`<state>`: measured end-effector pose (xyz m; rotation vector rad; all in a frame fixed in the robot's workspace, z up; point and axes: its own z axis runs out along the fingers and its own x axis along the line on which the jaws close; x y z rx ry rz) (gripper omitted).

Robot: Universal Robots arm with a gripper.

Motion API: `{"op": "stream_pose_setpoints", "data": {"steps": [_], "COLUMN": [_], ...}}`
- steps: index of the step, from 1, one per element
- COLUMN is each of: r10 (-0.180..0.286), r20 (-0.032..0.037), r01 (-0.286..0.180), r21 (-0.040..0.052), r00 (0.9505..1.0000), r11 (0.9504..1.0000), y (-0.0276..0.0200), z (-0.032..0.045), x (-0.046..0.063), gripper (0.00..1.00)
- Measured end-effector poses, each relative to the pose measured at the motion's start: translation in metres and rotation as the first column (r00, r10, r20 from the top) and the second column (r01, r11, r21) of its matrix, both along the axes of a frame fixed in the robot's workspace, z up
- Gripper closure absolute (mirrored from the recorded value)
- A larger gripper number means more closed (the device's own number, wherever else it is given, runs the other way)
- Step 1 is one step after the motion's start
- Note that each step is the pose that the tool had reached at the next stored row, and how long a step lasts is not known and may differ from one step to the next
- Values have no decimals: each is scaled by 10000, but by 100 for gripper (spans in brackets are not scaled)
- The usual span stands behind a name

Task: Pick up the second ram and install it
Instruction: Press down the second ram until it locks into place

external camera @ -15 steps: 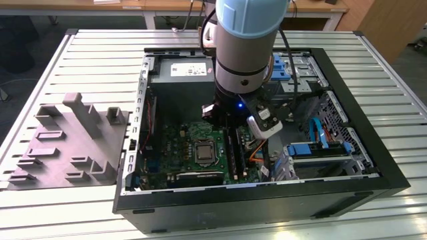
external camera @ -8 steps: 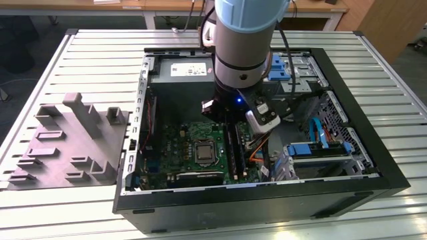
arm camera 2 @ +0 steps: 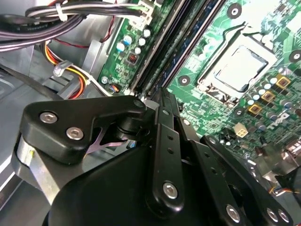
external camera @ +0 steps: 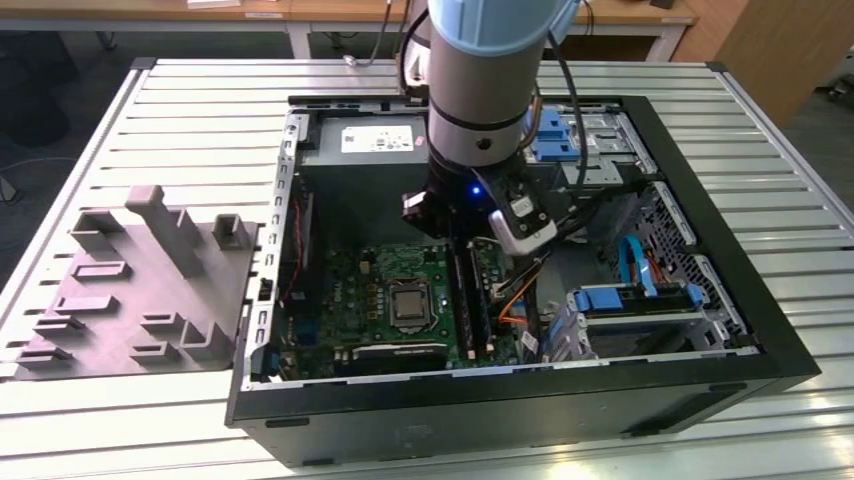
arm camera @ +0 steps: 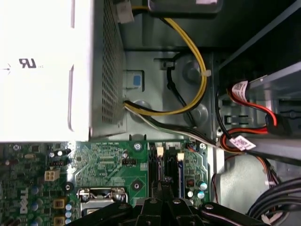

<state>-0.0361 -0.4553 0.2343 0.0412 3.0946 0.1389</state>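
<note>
Your gripper (arm camera 2: pixel 162 101) sits low inside the case (external camera: pixel 721 385), right over the memory slots (arm camera 2: pixel 164 42) beside the socket (arm camera 2: pixel 237 68). Its fingers (arm camera 2: pixel 164 141) look drawn together, but you cannot tell whether they pinch anything. The ram is not clearly visible; you cannot tell if it is held or seated. Beyond the board (arm camera: pixel 108 162) stands the power supply (arm camera: pixel 51 70), with yellow cables (arm camera: pixel 200 84) looping behind.
</note>
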Motion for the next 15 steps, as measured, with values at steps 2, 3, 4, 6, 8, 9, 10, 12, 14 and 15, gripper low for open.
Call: {"op": "stream_pose_setpoints", "data": {"steps": [2,3,4,6,8,9,10,12,14,15], "r10": [0,1,1,0,0,-1,0,0,-1,-1], "r20": [1,1,1,0,0,0,1,0,0,0], "r01": [0,-1,-1,0,0,1,0,0,1,1], "r21": [2,3,3,-1,0,1,2,0,0,0], "r00": [10000,10000,10000,10000,10000,10000,10000,10000,10000,10000], "r11": [10000,10000,10000,10000,10000,10000,10000,10000,10000,10000], "y": [13,15,17,17,18,19,19,20,20,20], "z": [-11,-20,-28,-29,-30,-32,-33,-33,-33,-33], "x": [0,1,0,0,6,12,18,32,34,34], "gripper": [89,89,89,89,89,89,89,89,89,89]}}
